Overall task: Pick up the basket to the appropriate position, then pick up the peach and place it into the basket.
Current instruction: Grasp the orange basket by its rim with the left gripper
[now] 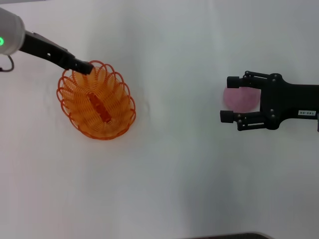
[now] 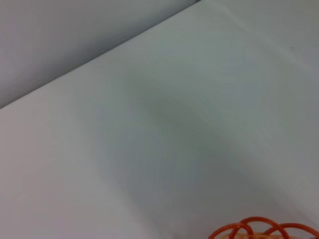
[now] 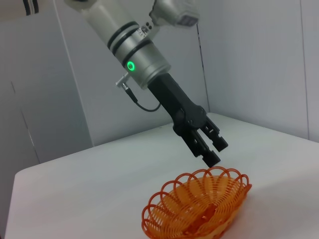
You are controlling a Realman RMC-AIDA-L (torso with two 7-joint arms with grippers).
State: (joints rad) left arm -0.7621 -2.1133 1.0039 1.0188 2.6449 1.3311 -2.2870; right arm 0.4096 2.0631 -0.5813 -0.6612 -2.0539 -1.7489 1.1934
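Two grippers were at work over a white worktop (image 1: 174, 174). The left gripper (image 1: 85, 67) hung at the far rim of the basket (image 1: 97, 102), its fingers close together just above the scalloped edge; whether they touched or pinched the wire could not be told. The basket, an oval of orange looping strands, sat upright on the worktop at the robot's left. The right gripper (image 1: 228, 98) was spread wide, one finger on each side of the peach (image 1: 241, 98), which lay on the worktop at the right, well apart from the basket. The fingers were not pressed against the pink fruit.
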